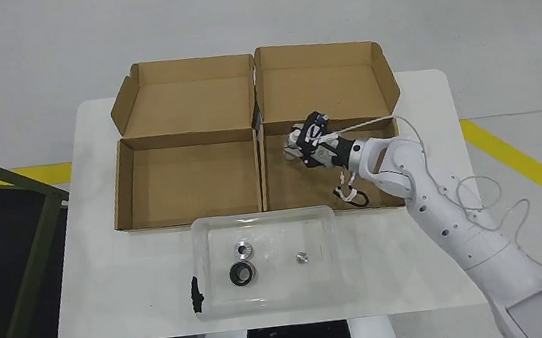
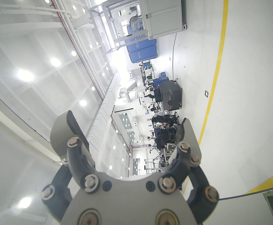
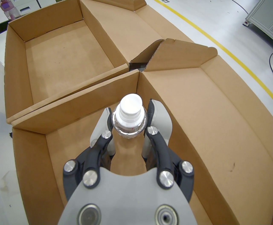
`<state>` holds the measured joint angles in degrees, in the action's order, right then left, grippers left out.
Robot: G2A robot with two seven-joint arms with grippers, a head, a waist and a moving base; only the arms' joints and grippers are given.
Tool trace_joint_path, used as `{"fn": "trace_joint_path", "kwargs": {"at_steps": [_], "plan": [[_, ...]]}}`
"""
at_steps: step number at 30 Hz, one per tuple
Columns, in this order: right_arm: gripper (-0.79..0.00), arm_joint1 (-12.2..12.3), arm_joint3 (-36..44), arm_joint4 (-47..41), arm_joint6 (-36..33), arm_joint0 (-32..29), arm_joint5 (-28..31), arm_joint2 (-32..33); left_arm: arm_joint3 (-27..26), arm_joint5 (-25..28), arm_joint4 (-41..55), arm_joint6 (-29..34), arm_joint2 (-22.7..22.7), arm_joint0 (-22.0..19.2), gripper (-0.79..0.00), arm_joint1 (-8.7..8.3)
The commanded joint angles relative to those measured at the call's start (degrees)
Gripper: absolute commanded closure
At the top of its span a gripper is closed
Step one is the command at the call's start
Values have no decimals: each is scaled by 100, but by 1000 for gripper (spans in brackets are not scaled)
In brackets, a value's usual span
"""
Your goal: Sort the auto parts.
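Squarely pinched in the right pincer (image 3: 129, 107), a white stepped part (image 3: 129, 119) with a chrome collar hung above the floor of the right-hand cardboard box (image 3: 213, 110); the left pincer (image 2: 128, 127) stood spread.

1. A white table (image 1: 113, 288) with rounded corners stands on a pale grey floor (image 1: 17, 57).
2. A yellow line (image 1: 500, 143) crosses the floor past the table's right side. Another stretch (image 1: 40, 173) shows at its left, beside a dark panel in an olive frame (image 1: 6, 270).
3. The left wrist view shows a white gridded ceiling (image 2: 42, 42) with rows of lit round lamps (image 2: 25, 75) and a thin red pipe (image 2: 70, 37) along it.
4. Farther down the hall stand blue machine cabinets (image 2: 141, 50), a grey enclosure in a metal frame (image 2: 162, 17) and dark workstations (image 2: 170, 95). There is bright glare at the far end.
5. In the right wrist view, a grey cabinet on castors (image 3: 260, 15) stands beyond the yellow line.
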<state>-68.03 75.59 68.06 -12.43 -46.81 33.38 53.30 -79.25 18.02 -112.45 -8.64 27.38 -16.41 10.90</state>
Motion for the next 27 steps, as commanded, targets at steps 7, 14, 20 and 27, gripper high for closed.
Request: {"fn": "trace_joint_path", "kwargs": {"at_steps": [7, 14, 20, 27], "plan": [[-416, 42, 417, -31, 34, -196, 175, 166, 0, 0, 0, 0, 0, 0, -785, 0], [-496, 103, 806, 16, 12, -319, 265, 417, 0, 0, 0, 0, 0, 0, -785, 0], [-542, 186, 1386, 64, 0, -536, 496, 693, 0, 0, 0, 0, 0, 0, -785, 0], [-585, 312, 2167, 43, -134, -1056, 832, 1046, 0, 0, 0, 0, 0, 0, -785, 0]]}}
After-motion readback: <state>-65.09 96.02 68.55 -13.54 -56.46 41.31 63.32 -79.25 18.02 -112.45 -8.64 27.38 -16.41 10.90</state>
